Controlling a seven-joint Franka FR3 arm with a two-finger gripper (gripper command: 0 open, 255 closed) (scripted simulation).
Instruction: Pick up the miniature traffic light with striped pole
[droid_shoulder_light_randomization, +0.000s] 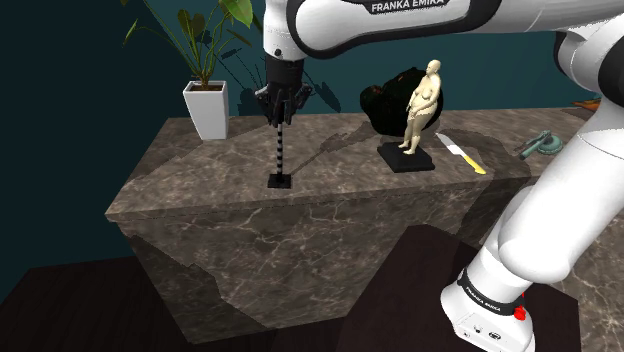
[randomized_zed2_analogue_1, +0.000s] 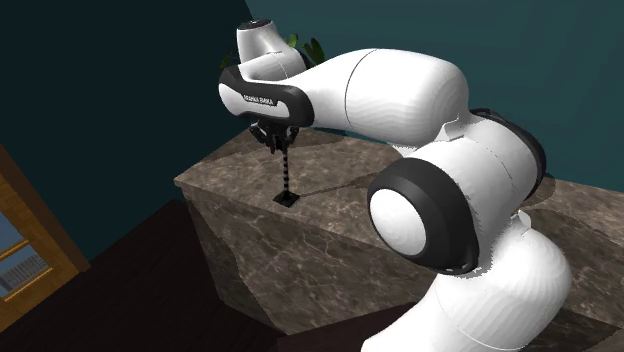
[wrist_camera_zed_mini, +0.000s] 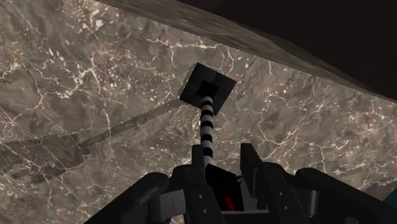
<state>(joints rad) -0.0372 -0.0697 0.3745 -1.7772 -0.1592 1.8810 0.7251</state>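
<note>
Your gripper (wrist_camera_zed_mini: 222, 151) pinches the traffic light (wrist_camera_zed_mini: 207, 124) head, lower middle of frame. Base rests on the counter (wrist_camera_zed_mini: 76, 95); lift not yet done.

A dark, veined stone counter (droid_shoulder_light_randomization: 330, 205) is filling the middle of the room. A leafy plant in a white pot (droid_shoulder_light_randomization: 207, 108) is standing at its far corner, against the teal wall (droid_shoulder_light_randomization: 510, 50). A cream figurine (droid_shoulder_light_randomization: 421, 100) is posing on a black base, with a bulky black object (droid_shoulder_light_randomization: 382, 102) sitting just behind it and a yellow-handled knife (droid_shoulder_light_randomization: 460, 153) lying beside it.
</note>
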